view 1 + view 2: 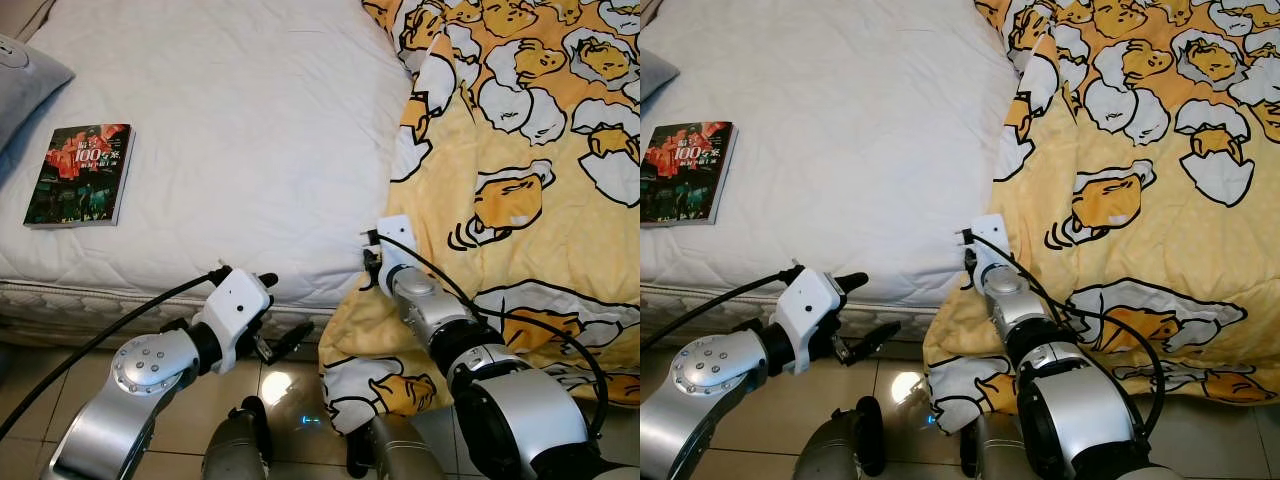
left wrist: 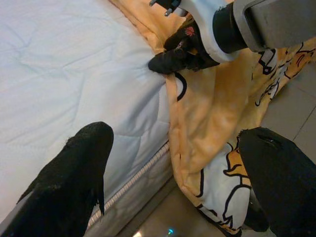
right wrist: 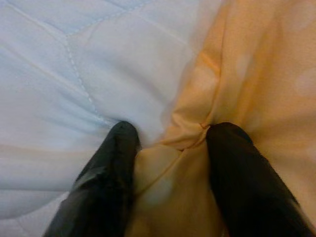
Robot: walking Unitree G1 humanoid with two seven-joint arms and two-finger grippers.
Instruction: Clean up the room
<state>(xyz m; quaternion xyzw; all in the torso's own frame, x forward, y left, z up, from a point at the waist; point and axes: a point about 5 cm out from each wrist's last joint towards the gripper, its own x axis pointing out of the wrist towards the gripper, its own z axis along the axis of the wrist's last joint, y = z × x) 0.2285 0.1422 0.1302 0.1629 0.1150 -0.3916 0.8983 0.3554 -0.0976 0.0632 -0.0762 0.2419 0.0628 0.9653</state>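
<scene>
Reaching forward from low in the head views, both silver arms stretch over the glossy tiled floor (image 1: 290,385) toward the near edge of the bed. The left arm is bent at the elbow and angled inward, its left tool (image 1: 283,312) hovering just off the mattress side with the two black fingers (image 2: 74,182) spread wide and nothing between them. The right arm extends straight ahead, and the right tool (image 2: 170,59) is pressed against the mattress edge, its fingers (image 3: 106,173) pinching a fold of the yellow blanket printed with white-and-orange egg characters (image 1: 520,180). That blanket covers the right part of the bed and hangs over the edge down to the floor. Left of it lies the bare white quilted mattress (image 1: 250,130). Farther back on the left, a dark-covered book with red figures (image 1: 80,175) lies flat on the mattress, near a grey pillow (image 1: 25,85) at the far left corner.
</scene>
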